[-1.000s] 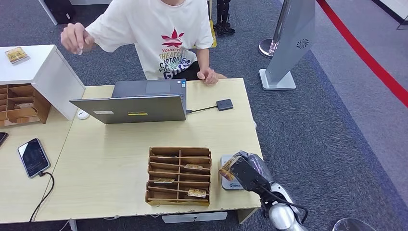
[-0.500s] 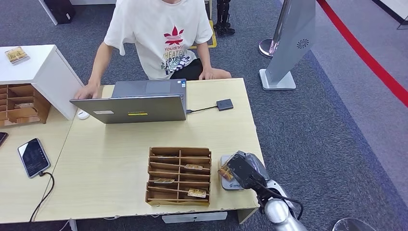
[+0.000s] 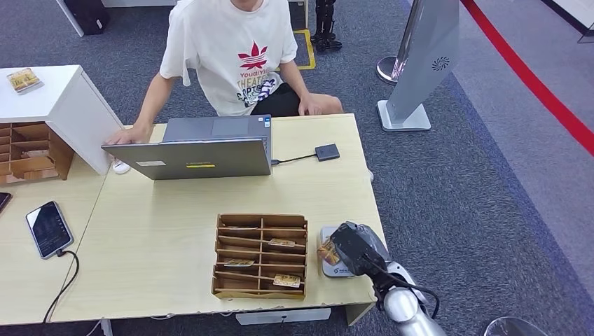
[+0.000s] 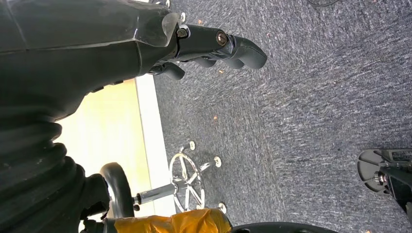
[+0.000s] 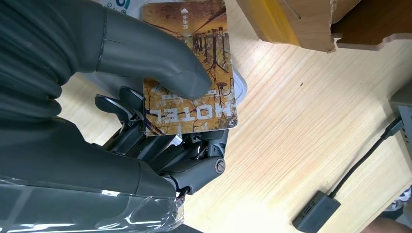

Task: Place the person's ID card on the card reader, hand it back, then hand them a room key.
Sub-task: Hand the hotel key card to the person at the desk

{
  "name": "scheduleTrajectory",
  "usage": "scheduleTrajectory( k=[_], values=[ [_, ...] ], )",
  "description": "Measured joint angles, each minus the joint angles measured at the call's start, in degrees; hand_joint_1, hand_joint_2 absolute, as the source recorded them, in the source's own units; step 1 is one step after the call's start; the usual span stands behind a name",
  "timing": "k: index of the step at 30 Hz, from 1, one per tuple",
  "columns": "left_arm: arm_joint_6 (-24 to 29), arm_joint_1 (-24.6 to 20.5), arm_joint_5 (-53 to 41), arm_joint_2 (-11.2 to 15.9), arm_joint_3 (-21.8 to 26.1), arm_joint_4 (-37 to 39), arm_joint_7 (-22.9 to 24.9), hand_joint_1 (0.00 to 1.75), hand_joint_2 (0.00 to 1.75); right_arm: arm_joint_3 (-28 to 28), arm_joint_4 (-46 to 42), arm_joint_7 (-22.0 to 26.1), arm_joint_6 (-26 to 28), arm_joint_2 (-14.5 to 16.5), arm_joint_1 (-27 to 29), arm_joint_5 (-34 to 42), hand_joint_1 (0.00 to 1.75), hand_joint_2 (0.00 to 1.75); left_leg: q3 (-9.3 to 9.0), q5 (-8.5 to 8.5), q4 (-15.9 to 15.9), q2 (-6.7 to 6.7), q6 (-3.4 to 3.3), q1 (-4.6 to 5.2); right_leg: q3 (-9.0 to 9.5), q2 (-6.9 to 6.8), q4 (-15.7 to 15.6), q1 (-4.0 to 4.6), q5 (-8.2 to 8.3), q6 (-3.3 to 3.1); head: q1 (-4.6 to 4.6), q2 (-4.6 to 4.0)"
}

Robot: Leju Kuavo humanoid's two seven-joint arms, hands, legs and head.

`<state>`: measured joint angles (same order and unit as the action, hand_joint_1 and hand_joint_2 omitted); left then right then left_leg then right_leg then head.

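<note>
Pinching card | thumb on top, fingers beneath | over reader

Before me lies a pale wooden worktop, and a second one adjoins it on my left. Around them spreads dark grey carpet, crossed at the far right by a red stripe. A white cabinet with wooden pigeonholes stands at the far left. Beyond the worktop's far right corner a grey standing panel rises from a white base, with a chrome stanchion foot just behind it. Below my left side I see a chrome star-shaped chair base on the carpet. The light is even and soft.
</note>
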<state>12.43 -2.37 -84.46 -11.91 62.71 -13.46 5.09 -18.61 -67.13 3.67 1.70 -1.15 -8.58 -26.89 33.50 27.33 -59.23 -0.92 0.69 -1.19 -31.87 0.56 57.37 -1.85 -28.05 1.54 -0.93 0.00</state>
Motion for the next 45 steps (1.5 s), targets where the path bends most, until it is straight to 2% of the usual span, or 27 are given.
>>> scheduleTrajectory(
  k=[14,45],
  values=[
    [-0.13,-0.03,-0.24,0.00,0.00,0.00,0.15,0.00,1.75,0.78,4.11,-0.69,1.15,0.77,-1.71,-3.48,1.75,1.75,-0.02,0.00,0.00,0.00,0.00,0.00,0.01,0.00,0.00,0.00,0.00,0.00,0.01,0.00],
    [-0.07,-0.04,-0.26,0.00,0.00,0.00,0.22,0.00,1.75,1.83,7.14,-0.65,0.68,1.58,-3.25,-3.62,1.75,1.75,-0.30,-0.02,0.00,0.01,0.02,0.00,0.28,0.03,0.00,0.00,0.01,0.00,0.00,0.00]
  ],
)
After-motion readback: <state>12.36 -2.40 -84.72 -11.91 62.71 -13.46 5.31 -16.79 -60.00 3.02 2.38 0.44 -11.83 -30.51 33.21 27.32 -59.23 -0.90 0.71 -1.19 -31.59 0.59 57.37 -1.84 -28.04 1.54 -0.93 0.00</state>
